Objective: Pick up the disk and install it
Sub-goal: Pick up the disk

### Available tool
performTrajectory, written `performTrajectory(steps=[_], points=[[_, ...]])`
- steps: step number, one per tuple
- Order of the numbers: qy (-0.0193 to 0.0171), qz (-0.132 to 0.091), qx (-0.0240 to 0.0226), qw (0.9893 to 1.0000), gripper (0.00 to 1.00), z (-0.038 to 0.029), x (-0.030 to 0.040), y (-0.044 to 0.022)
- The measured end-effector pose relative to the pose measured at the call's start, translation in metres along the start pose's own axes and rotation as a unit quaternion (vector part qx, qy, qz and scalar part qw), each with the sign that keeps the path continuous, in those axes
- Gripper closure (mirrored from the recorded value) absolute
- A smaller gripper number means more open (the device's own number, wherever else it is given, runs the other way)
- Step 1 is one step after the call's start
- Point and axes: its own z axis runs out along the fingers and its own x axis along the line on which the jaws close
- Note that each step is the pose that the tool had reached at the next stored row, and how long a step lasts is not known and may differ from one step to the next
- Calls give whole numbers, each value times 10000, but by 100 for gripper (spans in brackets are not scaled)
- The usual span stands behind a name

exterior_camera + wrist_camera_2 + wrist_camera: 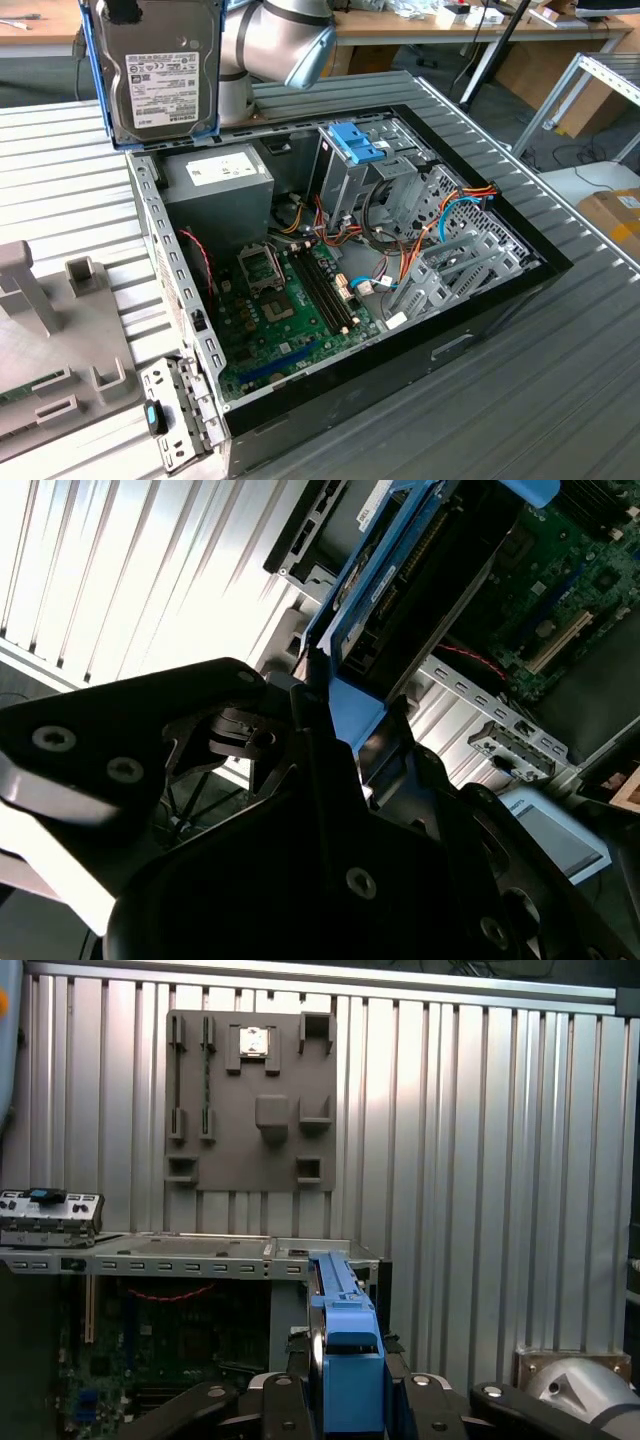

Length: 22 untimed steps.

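Note:
The disk (165, 80), a dark grey hard drive in a bright blue carrier frame, hangs upright in the air above the back corner of the open computer case (470, 340), at the exterior view's left. Its labelled face is turned toward the exterior camera. In the first wrist view my gripper (347, 1400) is shut on the blue frame of the disk (345, 1310), one black finger on each side. The second wrist view shows the disk (420, 570) edge-on, held beyond the gripper (335, 720), over the case wall.
Inside the case are a motherboard (290, 300), a grey power supply (220, 180) and a tall metal cage topped by a blue clip (352, 140), with cables around it. A grey fixture plate (60, 340) lies on the ribbed metal table (560, 400). The arm (280, 40) stands behind the case.

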Motion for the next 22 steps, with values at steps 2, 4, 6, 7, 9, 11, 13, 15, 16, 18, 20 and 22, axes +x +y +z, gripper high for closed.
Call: performTrajectory(steps=[2,4,6,7,9,11,13,15,16,18,20,22], points=[[0,0,0,10000,63,0,1,-68],[0,1,0,10000,63,0,2,-76],[0,0,0,10000,63,0,1,-78],[0,0,0,10000,63,0,1,-78],[0,0,0,10000,63,0,1,-79],[0,-1,0,10000,63,-1,10,-82],[0,0,0,10000,63,-2,21,-83],[0,1,0,10000,63,-2,24,-83],[0,0,0,10000,63,-2,28,-84],[0,0,0,10000,63,-3,41,-87],[0,1,0,10000,63,-4,53,-89],[0,1,0,10000,63,-4,58,-89]])
